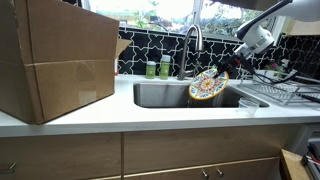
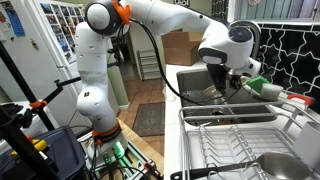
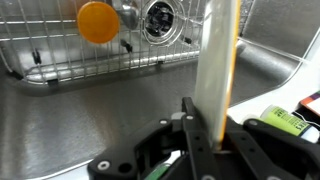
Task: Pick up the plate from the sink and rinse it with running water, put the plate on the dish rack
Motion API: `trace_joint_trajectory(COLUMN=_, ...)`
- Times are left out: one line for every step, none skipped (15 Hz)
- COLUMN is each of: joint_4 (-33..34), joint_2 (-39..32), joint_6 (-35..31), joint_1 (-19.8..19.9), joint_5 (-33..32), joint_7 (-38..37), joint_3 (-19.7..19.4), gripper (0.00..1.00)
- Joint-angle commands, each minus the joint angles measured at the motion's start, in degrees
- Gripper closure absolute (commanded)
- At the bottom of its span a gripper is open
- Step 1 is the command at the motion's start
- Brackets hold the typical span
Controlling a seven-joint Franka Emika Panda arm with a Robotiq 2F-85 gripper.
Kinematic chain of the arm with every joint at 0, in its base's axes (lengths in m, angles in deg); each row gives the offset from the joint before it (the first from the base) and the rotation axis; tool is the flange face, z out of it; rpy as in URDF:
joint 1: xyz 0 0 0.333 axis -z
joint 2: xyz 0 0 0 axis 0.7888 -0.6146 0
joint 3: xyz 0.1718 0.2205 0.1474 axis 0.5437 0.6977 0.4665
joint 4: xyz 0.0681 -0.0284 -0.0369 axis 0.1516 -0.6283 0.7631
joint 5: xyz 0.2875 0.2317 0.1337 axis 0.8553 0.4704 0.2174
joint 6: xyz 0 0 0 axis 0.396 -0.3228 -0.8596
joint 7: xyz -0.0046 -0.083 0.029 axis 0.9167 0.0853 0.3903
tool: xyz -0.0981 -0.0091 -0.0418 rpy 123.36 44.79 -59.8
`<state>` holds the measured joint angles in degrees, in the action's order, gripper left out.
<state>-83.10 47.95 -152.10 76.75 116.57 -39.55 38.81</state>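
Note:
The plate [image 1: 208, 86], round with a busy multicolour pattern and a yellow-orange centre, hangs tilted on edge above the right part of the sink [image 1: 160, 95]. My gripper [image 1: 222, 68] is shut on its upper rim. In the wrist view the plate [image 3: 216, 60] shows edge-on as a pale upright band between my fingers [image 3: 210, 135]. The gooseneck faucet [image 1: 192, 42] stands just behind and left of the plate; no water stream is visible. The wire dish rack [image 1: 275, 93] sits on the counter right of the sink and also shows in an exterior view [image 2: 240, 145].
A large cardboard box [image 1: 55, 60] stands on the counter left of the sink. Green bottles [image 1: 158, 69] stand behind the basin. A wire grid with an orange disc [image 3: 98, 22] and the drain [image 3: 160, 20] lie on the sink floor. A spoon-like utensil [image 2: 275, 163] rests in the rack.

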Motion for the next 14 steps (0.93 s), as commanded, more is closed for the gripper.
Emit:
trace_joint_trajectory(joint_4=-2.4, joint_2=4.9, joint_6=-2.4, joint_1=-0.9, joint_5=-11.4, joint_7=-4.6, joint_3=-0.2, gripper=0.97)
trace_joint_trajectory(joint_4=-2.3, joint_2=5.7, joint_6=-2.7, joint_1=-0.9, joint_5=-14.4, joint_7=-5.5, joint_3=-0.1, gripper=0.97)
trace_joint_trajectory(joint_4=-2.2, joint_2=6.5, joint_6=-3.0, joint_1=-0.7, joint_5=-16.7, joint_7=-5.9, joint_3=0.0, gripper=0.97)
trace_joint_trajectory(joint_4=-2.0, joint_2=7.4, joint_6=-3.1, joint_1=-0.6, joint_5=-19.1, joint_7=-6.2, joint_3=0.1, gripper=0.97)
trace_joint_trajectory(joint_4=-1.9, joint_2=8.3, joint_6=-3.1, joint_1=-0.5, joint_5=-21.3, joint_7=-6.5, joint_3=0.1, gripper=0.97)
trace_joint_trajectory(joint_4=-1.7, joint_2=9.1, joint_6=-2.2, joint_1=-0.4, joint_5=-23.8, joint_7=-6.9, joint_3=0.0, gripper=0.97)
trace_joint_trajectory(joint_4=-1.5, joint_2=10.0, joint_6=-2.1, joint_1=-0.4, joint_5=-26.2, joint_7=-7.6, joint_3=-0.1, gripper=0.97)
trace_joint_trajectory(joint_4=-1.5, joint_2=10.8, joint_6=-1.8, joint_1=-0.4, joint_5=-28.1, joint_7=-8.0, joint_3=-0.2, gripper=0.97)
trace_joint_trajectory(joint_4=-1.3, joint_2=11.6, joint_6=-1.5, joint_1=-0.5, joint_5=-29.8, joint_7=-8.5, joint_3=-0.3, gripper=0.97)
trace_joint_trajectory(joint_4=-1.3, joint_2=12.2, joint_6=-1.6, joint_1=-0.4, joint_5=-31.0, joint_7=-8.6, joint_3=-0.4, gripper=0.97)
trace_joint_trajectory(joint_4=-1.1, joint_2=12.6, joint_6=-1.7, joint_1=-0.4, joint_5=-31.5, joint_7=-8.2, joint_3=-0.4, gripper=0.97)
trace_joint_trajectory(joint_4=0.1, joint_2=10.3, joint_6=-1.6, joint_1=-0.4, joint_5=-29.1, joint_7=-7.3, joint_3=-0.1, gripper=0.89)
trace_joint_trajectory(joint_4=0.1, joint_2=10.9, joint_6=-1.6, joint_1=-0.4, joint_5=-29.7, joint_7=-7.3, joint_3=-0.3, gripper=0.89)
trace_joint_trajectory(joint_4=0.1, joint_2=11.3, joint_6=-1.6, joint_1=-0.5, joint_5=-30.0, joint_7=-7.3, joint_3=-0.4, gripper=0.89)
